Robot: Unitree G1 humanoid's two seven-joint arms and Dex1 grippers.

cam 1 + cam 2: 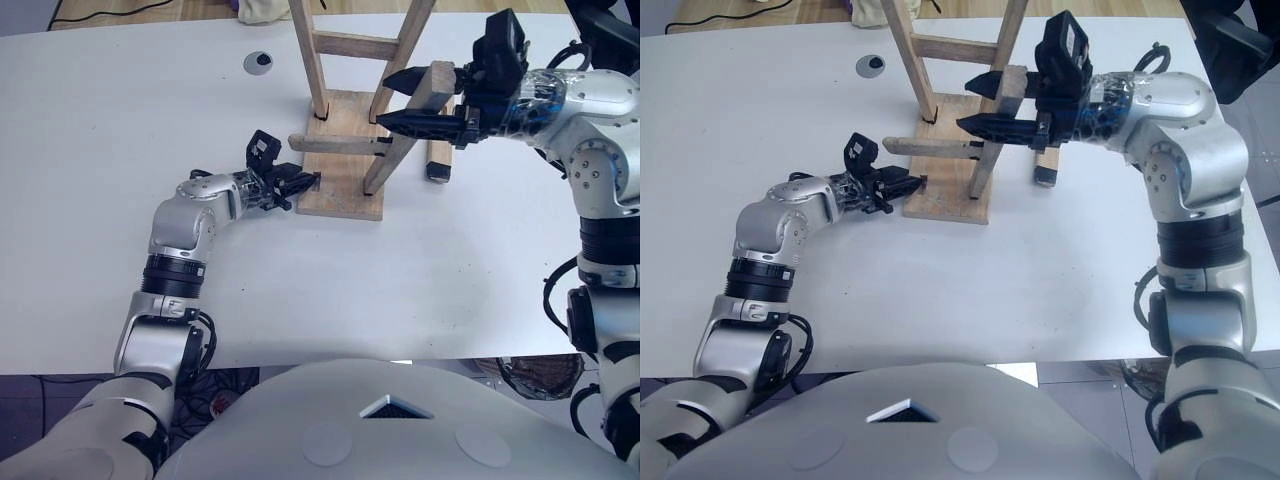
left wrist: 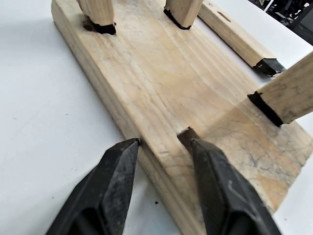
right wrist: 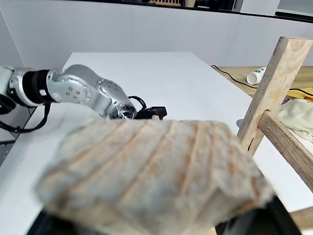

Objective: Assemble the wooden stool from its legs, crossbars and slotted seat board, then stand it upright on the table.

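left end effector (image 1: 305,183) released, straddling seat board (image 1: 340,195) edge; right end effector (image 1: 393,101) clenched on leg (image 1: 385,168) (loose wooden piece (image 1: 438,158) beside)

Nothing readable is showing anywhere — no words, numbers or signs. The seat board (image 2: 161,93) is bearing only wood grain and dark marks round its slots. A white cup (image 3: 255,76) lying beyond the table is carrying some print — too small to make out.

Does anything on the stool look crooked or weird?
Yes. The leg in the right gripper leans sideways, its crossbar pokes out with one end joined to nothing, and one corner slot is empty.
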